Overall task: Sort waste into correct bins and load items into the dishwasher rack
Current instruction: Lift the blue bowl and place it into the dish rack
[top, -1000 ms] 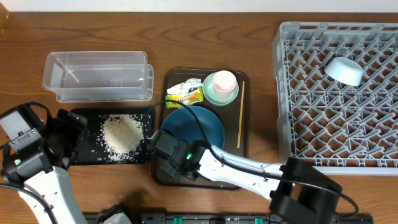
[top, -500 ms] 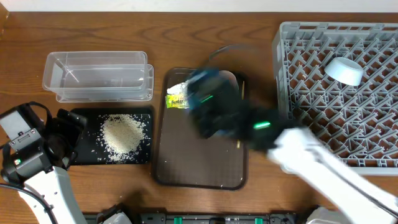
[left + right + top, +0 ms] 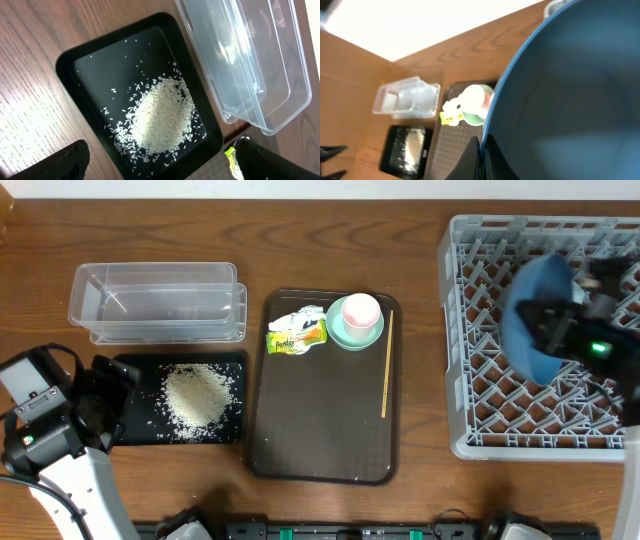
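Right gripper (image 3: 481,152), mostly cropped, on blue plate (image 3: 560,90) rim

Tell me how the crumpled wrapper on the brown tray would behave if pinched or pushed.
The wrapper looks thin and creased, so it would probably crush and flop when pinched. It seems light, so a push would likely slide it over the brown tray; the mint bowl beside it might stop it.

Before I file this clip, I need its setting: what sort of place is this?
Likely a mock dish-clearing station on a wooden table: a grey dish rack with a blue plate over it, a brown serving tray, and a black tray of rice.
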Controlling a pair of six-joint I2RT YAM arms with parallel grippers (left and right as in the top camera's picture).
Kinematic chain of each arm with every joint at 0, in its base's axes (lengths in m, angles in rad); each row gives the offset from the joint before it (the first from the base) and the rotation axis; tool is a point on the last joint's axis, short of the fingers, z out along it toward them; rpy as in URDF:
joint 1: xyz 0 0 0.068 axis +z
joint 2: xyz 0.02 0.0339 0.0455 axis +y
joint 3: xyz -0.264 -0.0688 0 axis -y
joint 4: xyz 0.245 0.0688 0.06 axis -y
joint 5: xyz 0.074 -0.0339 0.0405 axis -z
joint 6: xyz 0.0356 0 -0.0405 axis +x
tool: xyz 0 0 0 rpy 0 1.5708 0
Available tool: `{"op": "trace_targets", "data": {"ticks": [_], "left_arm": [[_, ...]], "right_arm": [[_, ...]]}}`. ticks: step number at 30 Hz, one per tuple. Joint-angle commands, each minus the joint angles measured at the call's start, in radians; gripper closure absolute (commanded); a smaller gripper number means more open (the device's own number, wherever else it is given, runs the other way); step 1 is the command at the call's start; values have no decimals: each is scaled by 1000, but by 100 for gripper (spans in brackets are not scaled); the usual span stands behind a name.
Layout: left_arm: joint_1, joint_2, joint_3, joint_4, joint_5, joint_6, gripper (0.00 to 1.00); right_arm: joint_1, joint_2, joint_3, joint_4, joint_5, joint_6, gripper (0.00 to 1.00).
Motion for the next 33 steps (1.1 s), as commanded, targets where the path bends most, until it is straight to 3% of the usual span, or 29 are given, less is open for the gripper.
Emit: {"op": "trace_targets", "data": {"ticks": [1, 7, 18, 31, 33], "left_arm": [[3, 0, 19, 1, -13, -2, 5], [3, 0, 19, 1, -13, -2, 5], [3, 0, 19, 1, -13, -2, 5], [3, 0, 19, 2, -13, -2, 5], [3, 0, 19, 2, -13, -2, 5]], "right_arm": [[-138, 20, -59, -2, -382, -127, 99], [-247, 91, -210, 98, -741, -228, 99], [-238, 197, -288, 119, -735, -220, 99], [-314, 144, -287, 19, -261, -101, 98], [-327, 119, -284, 19, -217, -89, 86]]}}
